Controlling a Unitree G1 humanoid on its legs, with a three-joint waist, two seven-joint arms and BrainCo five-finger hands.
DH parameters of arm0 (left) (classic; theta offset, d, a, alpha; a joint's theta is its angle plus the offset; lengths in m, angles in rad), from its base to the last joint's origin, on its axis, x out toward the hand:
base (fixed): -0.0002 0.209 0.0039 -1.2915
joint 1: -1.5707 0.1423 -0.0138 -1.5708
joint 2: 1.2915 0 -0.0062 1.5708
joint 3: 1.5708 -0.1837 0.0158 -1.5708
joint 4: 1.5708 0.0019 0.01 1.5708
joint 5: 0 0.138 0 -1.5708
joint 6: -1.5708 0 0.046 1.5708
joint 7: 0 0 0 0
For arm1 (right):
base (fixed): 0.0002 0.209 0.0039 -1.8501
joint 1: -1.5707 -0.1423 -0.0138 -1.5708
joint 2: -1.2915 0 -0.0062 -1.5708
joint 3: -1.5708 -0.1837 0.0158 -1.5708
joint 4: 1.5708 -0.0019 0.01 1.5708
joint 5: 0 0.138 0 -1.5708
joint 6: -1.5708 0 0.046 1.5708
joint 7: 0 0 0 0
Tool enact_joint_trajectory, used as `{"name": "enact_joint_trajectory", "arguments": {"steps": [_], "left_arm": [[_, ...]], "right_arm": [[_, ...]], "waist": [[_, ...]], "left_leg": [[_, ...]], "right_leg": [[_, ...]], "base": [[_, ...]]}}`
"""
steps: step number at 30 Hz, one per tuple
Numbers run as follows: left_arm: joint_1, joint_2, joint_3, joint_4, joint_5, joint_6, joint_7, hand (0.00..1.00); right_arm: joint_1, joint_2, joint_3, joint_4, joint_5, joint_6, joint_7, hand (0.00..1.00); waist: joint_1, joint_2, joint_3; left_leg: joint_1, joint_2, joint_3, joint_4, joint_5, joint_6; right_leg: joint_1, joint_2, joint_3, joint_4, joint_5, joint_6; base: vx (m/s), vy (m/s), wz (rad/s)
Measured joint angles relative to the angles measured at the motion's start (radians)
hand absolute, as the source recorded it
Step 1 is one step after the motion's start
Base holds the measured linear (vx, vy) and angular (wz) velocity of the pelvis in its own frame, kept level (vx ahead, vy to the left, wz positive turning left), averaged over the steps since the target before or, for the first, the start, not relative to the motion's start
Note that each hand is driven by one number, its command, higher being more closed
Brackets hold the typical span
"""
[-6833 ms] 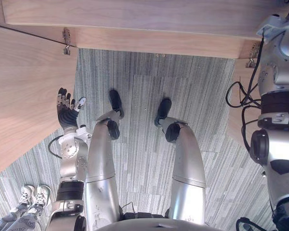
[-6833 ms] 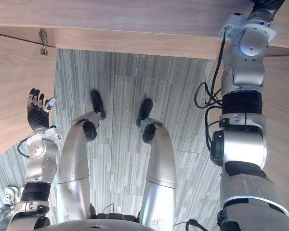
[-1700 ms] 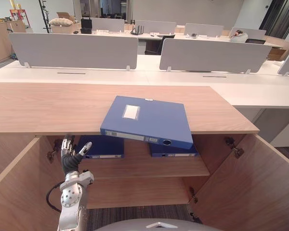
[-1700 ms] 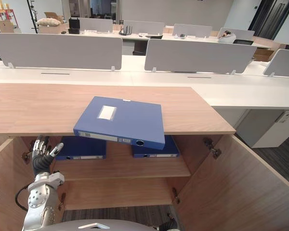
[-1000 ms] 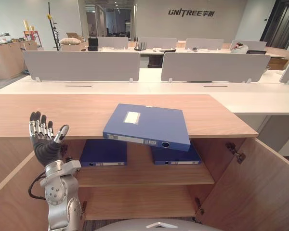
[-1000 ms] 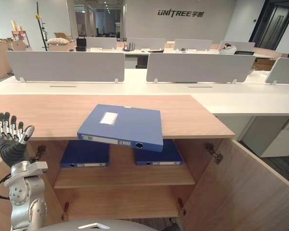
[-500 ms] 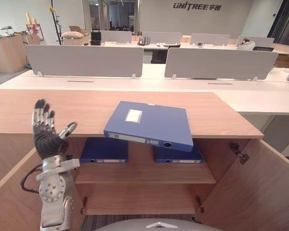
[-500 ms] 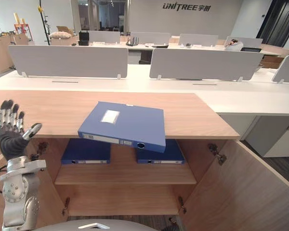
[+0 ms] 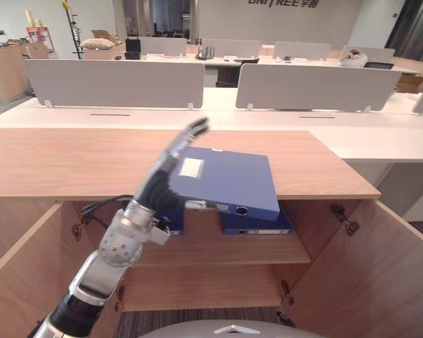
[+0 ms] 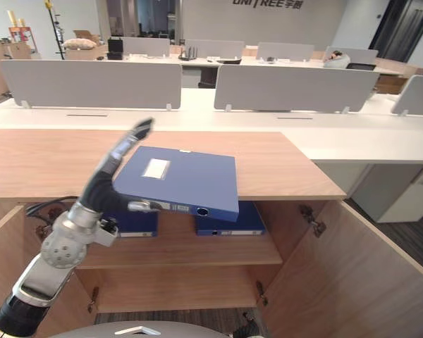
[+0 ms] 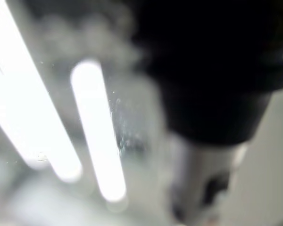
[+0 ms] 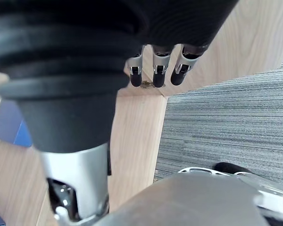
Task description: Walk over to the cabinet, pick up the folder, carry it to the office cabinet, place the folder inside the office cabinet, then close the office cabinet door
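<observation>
flat on the wooden cabinet top (image 9: pixel 70 158): the blue folder (image 9: pixel 229 176), white label up, near right corner overhanging the near edge above the open cabinet. at the folder's left edge, the left hand (image 9: pixel 158 184), held up on an arm entering from the near left. fingers (image 9: pixel 180 144) stretched straight along that left edge toward the far corner, thumb (image 9: pixel 197 205) spread out just under the near spine. wide open, nothing clamped; hard to tell whether touching the folder or just beside it. no help from the left wrist view, too blurred.

below the top, both doors swung open: left door (image 9: pixel 14 267) and right door (image 9: pixel 370 274). on the inner shelf (image 9: pixel 218 250), lying flat, a right shelf folder (image 9: pixel 257 225) under the overhang and a left shelf folder (image 10: pixel 142 224) partly behind the wrist.

in the right wrist view, the right hand (image 12: pixel 159 70) hanging low beside a wooden panel (image 12: pixel 132 136) over grey carpet (image 12: pixel 226 127), loosely relaxed, holding nothing.

on the far side, white desks (image 9: pixel 381 141) with grey divider screens (image 9: pixel 113 81).
</observation>
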Motion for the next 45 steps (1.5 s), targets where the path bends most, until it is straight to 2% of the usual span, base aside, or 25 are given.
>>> {"name": "enact_joint_trajectory", "arguments": {"steps": [4,7,10,18,20,25,29,39,40,45], "left_arm": [[-0.061,0.014,-0.067,0.045,0.136,-0.002,0.007,0.0],[-0.072,0.027,-0.1,0.076,0.198,-0.002,0.018,0.0],[-0.094,0.039,-0.128,0.108,0.282,0.0,0.032,0.0],[-0.12,0.038,-0.174,0.144,0.393,0.02,0.051,0.0],[-0.12,0.04,-0.175,0.176,0.423,0.021,0.067,0.0],[-0.116,0.039,-0.174,0.256,0.548,0.063,0.106,0.0],[-0.095,0.033,-0.164,0.259,0.587,0.073,0.13,0.0],[-0.026,-0.046,-0.095,0.293,0.72,0.136,0.174,0.0],[-0.024,-0.053,-0.09,0.295,0.728,0.143,0.175,1.0],[-0.003,-0.081,-0.07,0.299,0.766,0.162,0.193,1.0]], "right_arm": [[-0.008,-0.005,0.0,0.001,0.01,-0.001,0.0,0.0],[-0.013,-0.004,0.0,0.001,0.011,-0.001,0.0,0.0],[-0.02,-0.004,-0.001,0.001,0.012,-0.003,-0.001,0.0],[-0.025,-0.007,-0.008,0.001,0.026,-0.018,-0.002,0.0],[-0.025,-0.007,-0.008,0.001,0.03,-0.017,-0.001,0.0],[-0.025,-0.006,-0.008,0.001,0.031,-0.017,-0.002,0.0],[-0.026,-0.005,-0.011,0.0,0.032,-0.018,-0.005,0.0],[-0.027,0.006,-0.047,0.0,0.032,-0.017,-0.012,0.0],[-0.027,0.007,-0.048,0.0,0.032,-0.017,-0.012,0.0],[-0.027,0.009,-0.05,-0.001,0.034,-0.017,-0.012,0.0]], "waist": [[-0.003,0.01,0.009],[-0.008,0.013,0.012],[-0.011,0.008,0.021],[-0.019,0.01,0.031],[-0.02,0.01,0.033],[-0.023,0.008,0.036],[-0.026,0.008,0.038],[-0.035,0.004,0.052],[-0.036,0.004,0.052],[-0.044,0.005,0.052]], "left_leg": [[-0.012,0.001,0.002,0.0,0.0,0.0],[-0.013,0.004,0.002,0.0,0.003,0.005],[-0.027,0.008,0.002,0.0,0.002,0.003],[-0.031,0.011,0.0,0.0,-0.002,-0.002],[-0.03,0.008,-0.002,0.0,-0.002,-0.002],[-0.031,0.011,-0.007,0.0,-0.002,-0.002],[-0.033,0.011,-0.01,0.0,-0.002,-0.003],[-0.039,0.011,-0.017,0.0,-0.003,-0.004],[-0.039,0.011,-0.017,0.0,-0.003,-0.004],[-0.04,0.011,-0.014,0.0,-0.003,-0.004]], "right_leg": [[-0.013,0.005,0.003,0.003,0.0,-0.001],[-0.014,0.008,0.003,0.002,-0.002,-0.004],[-0.027,0.011,0.003,0.002,-0.003,-0.006],[-0.029,0.015,0.001,0.002,-0.004,-0.005],[-0.027,0.021,-0.003,-0.003,-0.004,-0.007],[-0.026,0.026,-0.01,-0.024,-0.009,-0.018],[-0.024,0.027,-0.015,-0.038,0.0,-0.011],[-0.006,0.03,-0.029,-0.072,0.023,-0.008],[-0.006,0.03,-0.028,-0.073,0.023,-0.008],[-0.006,0.03,-0.026,-0.077,0.026,-0.008]], "base": [[0.01,0.004,-0.01],[0.02,-0.008,0.0],[0.0,0.0,0.0],[0.0,0.0,0.0],[0.0,0.0,0.0],[-0.01,-0.006,0.01],[0.0,0.0,0.0],[0.0,-0.003,0.03],[0.0,0.0,0.0],[-0.03,-0.004,-0.01]]}}
